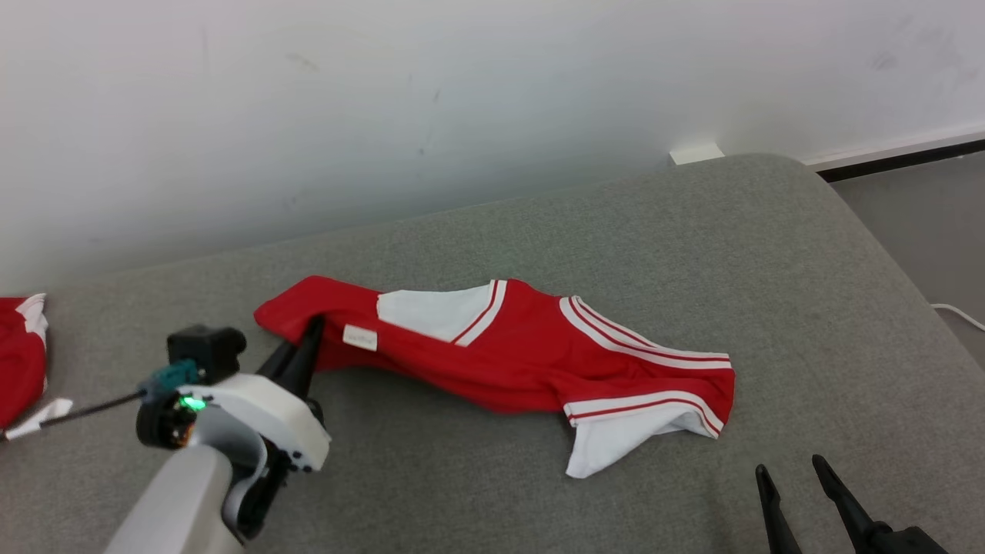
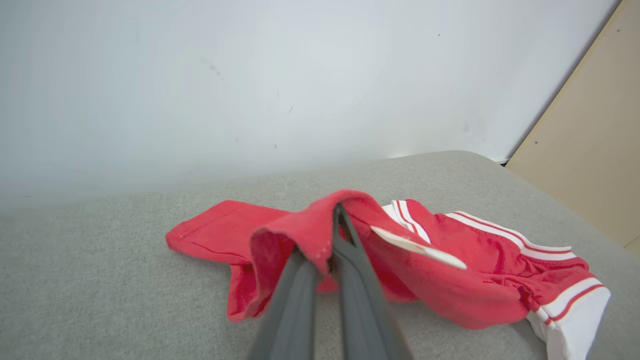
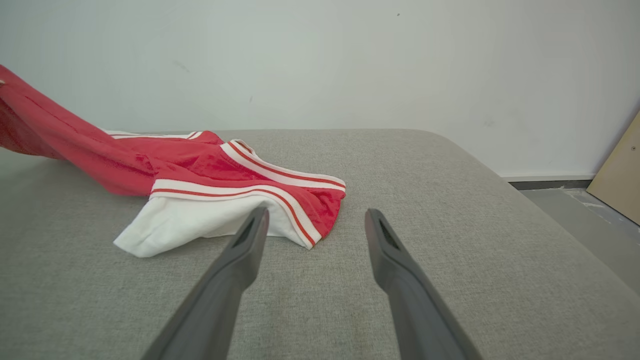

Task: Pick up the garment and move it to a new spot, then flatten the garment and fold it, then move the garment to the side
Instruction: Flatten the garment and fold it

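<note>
**On bench, mid-surface: red garment, one end pinched**

Behind all, item one: white wall (image 1: 385,115), plain.
Item two: bench (image 1: 539,231), grey padded top, rounded far corner.
Item three: garment (image 1: 508,354), red with white striped trims. It lies crumpled lengthwise across the bench middle, left end raised off the surface.
Item four: second red cloth (image 1: 19,354), at the bench's left edge, well apart.
Item five: left tool (image 1: 312,327), jaws closed on a fold at the garment's left end, fabric tented over the tips.
Item six: right tool (image 1: 788,464), jaws wide, holding nothing, near the white hem but apart from it.
Item seven: white label (image 1: 359,337), just beside the left tool's tips.

Handling note, as judged: the step in hand is the flattening. Thin cloth may slip, so hold the pinch firm and draw the fold open steadily. Take the striped hem with the right tool so the trailing end stays in place rather than drags.
</note>
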{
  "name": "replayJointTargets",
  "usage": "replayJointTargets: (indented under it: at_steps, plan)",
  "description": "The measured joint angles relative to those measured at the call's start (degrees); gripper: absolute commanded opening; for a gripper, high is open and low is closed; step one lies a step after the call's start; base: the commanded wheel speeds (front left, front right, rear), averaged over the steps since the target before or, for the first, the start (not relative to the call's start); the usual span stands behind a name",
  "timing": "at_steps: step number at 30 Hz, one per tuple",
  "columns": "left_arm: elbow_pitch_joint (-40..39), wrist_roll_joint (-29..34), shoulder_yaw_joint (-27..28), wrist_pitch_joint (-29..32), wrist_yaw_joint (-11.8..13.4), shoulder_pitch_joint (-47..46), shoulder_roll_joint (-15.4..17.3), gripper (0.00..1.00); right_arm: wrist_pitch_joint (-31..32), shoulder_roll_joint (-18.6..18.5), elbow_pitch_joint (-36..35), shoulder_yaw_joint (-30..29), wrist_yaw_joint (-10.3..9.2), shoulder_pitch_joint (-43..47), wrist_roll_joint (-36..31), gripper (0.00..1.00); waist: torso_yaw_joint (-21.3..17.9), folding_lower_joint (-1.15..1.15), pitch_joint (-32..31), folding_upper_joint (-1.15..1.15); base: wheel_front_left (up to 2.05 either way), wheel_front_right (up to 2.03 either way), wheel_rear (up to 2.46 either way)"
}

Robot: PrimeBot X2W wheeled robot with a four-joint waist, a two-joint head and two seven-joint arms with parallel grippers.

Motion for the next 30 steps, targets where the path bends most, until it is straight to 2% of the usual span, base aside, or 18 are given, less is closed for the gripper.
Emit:
replayJointTargets:
  at_steps: [7,13,17,21,26,28,29,30]
  plan:
    - [-7.89,-1.36,-1.0,3.64,0.0,-4.85,4.75,0.0,0.0,0.41,0.22,-0.64,0.0,0.63,0.0,1.0,-0.6,0.0,-1.05,0.0,0.0,0.0,0.0]
    - [-16.48,-2.19,-1.37,6.58,0.4,-2.99,6.89,0.0,0.0,0.78,0.21,-1.57,0.0,1.86,0.0,1.0,0.16,0.0,-2.27,0.0,0.0,0.0,0.0]
    - [-21.8,-2.47,-1.47,7.6,2.85,4.71,8.6,0.0,0.0,1.07,0.07,-1.85,0.0,2.61,-0.01,1.0,1.0,0.0,-2.79,0.0,0.0,0.0,0.0]
    - [-25.96,-3.75,-0.96,6.92,5.9,16.64,9.24,0.0,0.0,1.33,-0.31,-2.14,0.0,2.85,-0.01,1.0,1.65,0.0,-2.83,0.0,0.0,0.0,0.0]
    - [-25.37,-5.03,-2.25,4.81,7.43,29.39,8.51,0.0,0.0,1.24,-0.32,-2.38,0.0,3.75,0.0,1.0,3.21,0.0,-2.45,0.0,0.0,0.0,0.0]
    - [-23.59,-5.05,-2.6,3.57,7.48,31.16,8.09,0.47,0.0,0.94,-0.25,-2.15,0.0,3.71,0.0,1.0,4.02,0.0,-2.25,0.0,0.0,0.0,0.0]
    - [-22.56,-4.85,-2.64,2.78,7.75,31.53,8.04,0.94,0.0,0.85,-0.23,-2.03,0.0,3.69,0.0,1.0,4.42,0.0,-2.17,0.0,0.0,0.0,0.0]
    - [-21.48,-4.86,-2.55,2.21,7.9,31.74,7.79,1.0,0.0,0.8,-0.23,-1.93,0.0,3.59,0.0,1.0,4.79,0.0,-2.1,0.0,0.0,0.0,0.0]
